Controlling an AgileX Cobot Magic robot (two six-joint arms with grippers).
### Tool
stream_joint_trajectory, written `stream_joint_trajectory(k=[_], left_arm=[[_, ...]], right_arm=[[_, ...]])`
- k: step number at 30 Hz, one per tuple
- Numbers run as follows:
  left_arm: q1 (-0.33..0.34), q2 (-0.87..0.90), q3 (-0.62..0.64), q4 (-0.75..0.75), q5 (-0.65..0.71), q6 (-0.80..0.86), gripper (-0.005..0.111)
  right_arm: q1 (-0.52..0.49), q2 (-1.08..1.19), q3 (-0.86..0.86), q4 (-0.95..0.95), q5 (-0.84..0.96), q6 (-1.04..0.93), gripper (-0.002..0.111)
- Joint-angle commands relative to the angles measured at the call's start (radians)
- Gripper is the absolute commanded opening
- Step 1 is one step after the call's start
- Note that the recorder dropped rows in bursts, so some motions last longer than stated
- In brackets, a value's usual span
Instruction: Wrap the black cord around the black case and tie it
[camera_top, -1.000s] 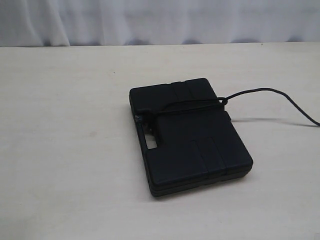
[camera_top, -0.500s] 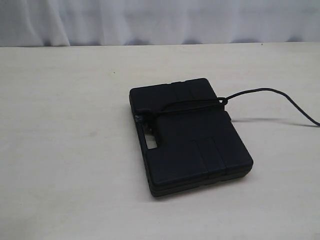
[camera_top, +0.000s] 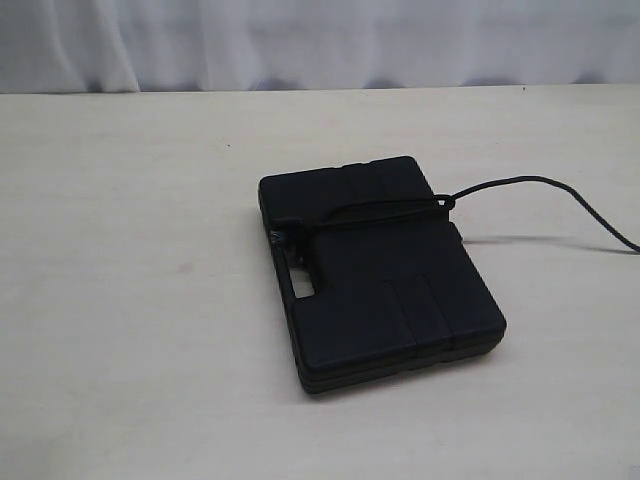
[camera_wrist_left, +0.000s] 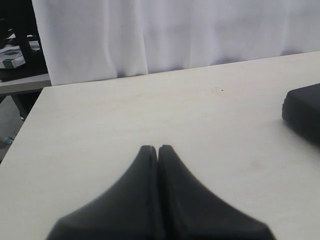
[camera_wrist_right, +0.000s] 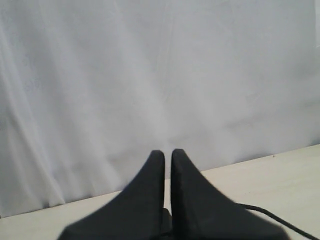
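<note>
White curtain (camera_top: 300, 40) behind pale worktop (camera_top: 130, 300) | case (camera_top: 380, 270) lying flat, right of centre | cord (camera_top: 520, 181) crosses its far half, tail trailing off right | left hand (camera_wrist_left: 158, 148) closed, empty | right hand (camera_wrist_right: 167, 152) closed, empty

Black case (camera_top: 385, 280) is matt plastic, black cord (camera_top: 520, 180) apparently braided, table (camera_top: 130, 300) smooth.

There's the black case (camera_top: 385, 280), flat on the desk (camera_top: 130, 300), just right of centre. The black cord (camera_top: 530, 180) lies across the far half of its lid, from the 9 o'clock edge to 2 o'clock, then arcs away toward 3 o'clock. Curtain (camera_top: 300, 40) behind, at 12 o'clock.
</note>
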Motion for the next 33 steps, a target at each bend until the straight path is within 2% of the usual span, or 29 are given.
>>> stream_joint_trajectory(k=[1,5,18,33], left_arm=[[0.002,-0.003,0.003,-0.009,-0.001,-0.002,0.0],[0.002,-0.003,0.003,-0.009,-0.001,-0.002,0.0],[0.002,-0.003,0.003,-0.009,-0.001,-0.002,0.0],[0.002,-0.003,0.003,-0.011,-0.002,-0.002,0.0]], right_arm=[[0.001,-0.006,0.003,0.234,0.016,-0.315,0.004],[0.001,-0.006,0.003,0.239,0.073,-0.42,0.004],[0.001,-0.006,0.003,0.239,0.429,-0.632,0.004],[0.001,-0.006,0.003,0.239,0.431,-0.622,0.004]])
